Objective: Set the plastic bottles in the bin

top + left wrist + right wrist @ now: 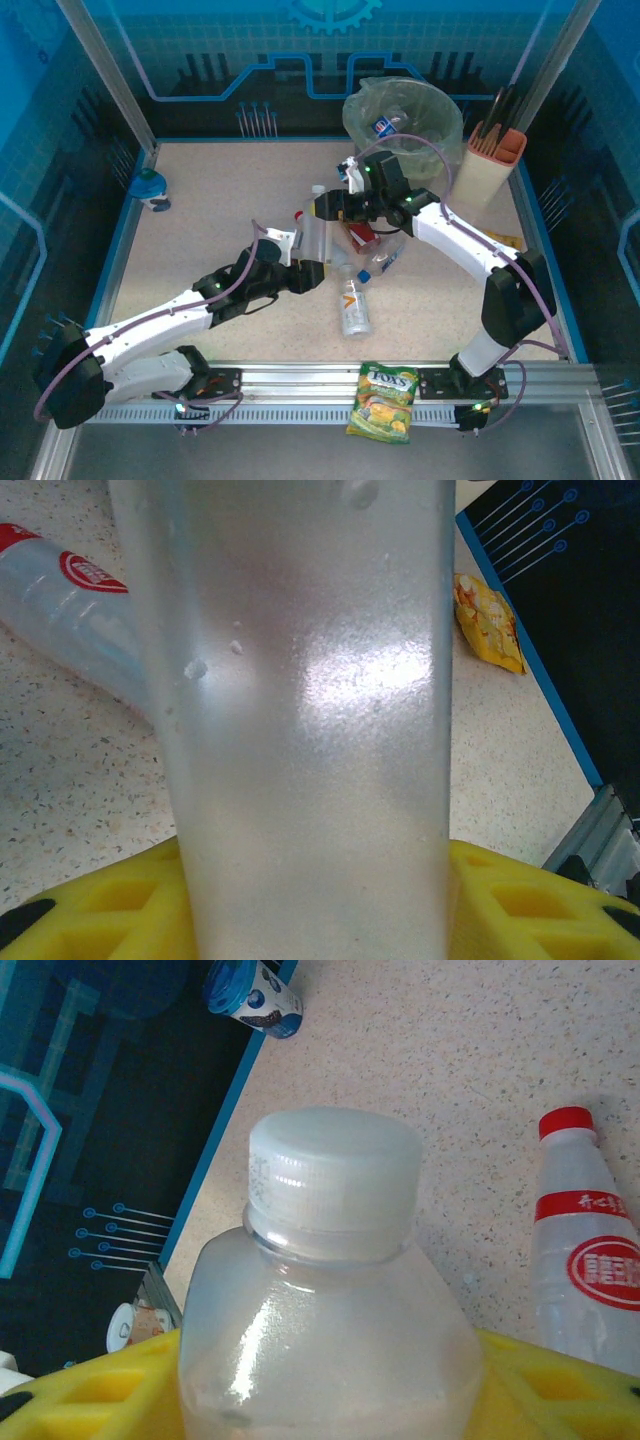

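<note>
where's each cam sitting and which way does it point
Top external: above and behind the bases, looking down on the table; left arm and right arm show.
Left wrist: faces the right edge across a frosted bottle; its yellow fingers show.
Right wrist: faces the left edge over a white-capped bottle; its fingers show.
Shared: both wrist views catch the red-label bottle.

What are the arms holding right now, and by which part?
Seemingly one frosted white-capped bottle: the left gripper clamps its body, the right gripper just under its shoulder.
</note>
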Tool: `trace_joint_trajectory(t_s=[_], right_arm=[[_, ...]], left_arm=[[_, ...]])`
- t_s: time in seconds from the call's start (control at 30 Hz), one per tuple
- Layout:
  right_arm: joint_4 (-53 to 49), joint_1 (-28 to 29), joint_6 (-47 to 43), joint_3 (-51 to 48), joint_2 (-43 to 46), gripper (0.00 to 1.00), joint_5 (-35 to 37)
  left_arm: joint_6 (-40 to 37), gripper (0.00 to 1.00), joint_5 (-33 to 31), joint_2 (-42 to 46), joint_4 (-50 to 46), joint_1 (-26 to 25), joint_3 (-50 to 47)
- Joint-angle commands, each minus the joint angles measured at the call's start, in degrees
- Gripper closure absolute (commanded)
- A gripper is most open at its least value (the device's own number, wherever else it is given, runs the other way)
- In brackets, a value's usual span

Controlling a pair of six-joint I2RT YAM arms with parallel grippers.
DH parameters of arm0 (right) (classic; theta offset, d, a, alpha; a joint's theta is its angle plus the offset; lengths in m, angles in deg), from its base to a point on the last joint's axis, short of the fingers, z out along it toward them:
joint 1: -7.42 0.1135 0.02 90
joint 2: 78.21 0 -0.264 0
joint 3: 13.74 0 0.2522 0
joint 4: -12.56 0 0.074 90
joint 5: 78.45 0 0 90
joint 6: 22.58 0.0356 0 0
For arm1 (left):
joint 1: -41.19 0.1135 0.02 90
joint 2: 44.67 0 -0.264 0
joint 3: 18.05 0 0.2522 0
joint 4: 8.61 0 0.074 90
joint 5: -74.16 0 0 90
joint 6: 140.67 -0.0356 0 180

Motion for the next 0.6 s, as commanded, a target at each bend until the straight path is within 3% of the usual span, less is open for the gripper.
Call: trace_joint_trajectory(t_s=[0.0, 0.17, 0.23, 0.33, 0.4, 0.57], right_arm=[[0.18, 0.7, -1.54, 2.61, 0.16, 0.43, -0.91], [-1.36, 0.57, -3.85, 4.16, 0.81, 0.49, -0.64], [-2.17, 0.24, -4.83, 5.23, 1.1, 0.5, -0.23], [-5.1, -1.02, -7.31, 9.09, 1.58, 0.5, 1.34], [-7.2, -2.24, -9.04, 12.38, 2.06, 0.51, 3.09], [-10.53, -5.97, -12.86, 20.47, 3.65, 0.51, 7.54]], left_arm=[[0.22, 0.55, 0.9, 1.44, 1.68, 0.2, -0.21], [2.55, 0.42, 0.46, 4.02, 1.37, 0.09, -0.78], [3.41, 0.22, -1.23, 5.54, 0.54, 0.07, -1.22], [4.37, 0.06, -2.36, 7.86, -0.43, 0.1, -1.69], [4.97, 0.01, -2.64, 8.72, -1.41, 0.02, -1.6], [7.32, 0.01, -4.06, 8.72, -3.75, -0.85, -1.34]])
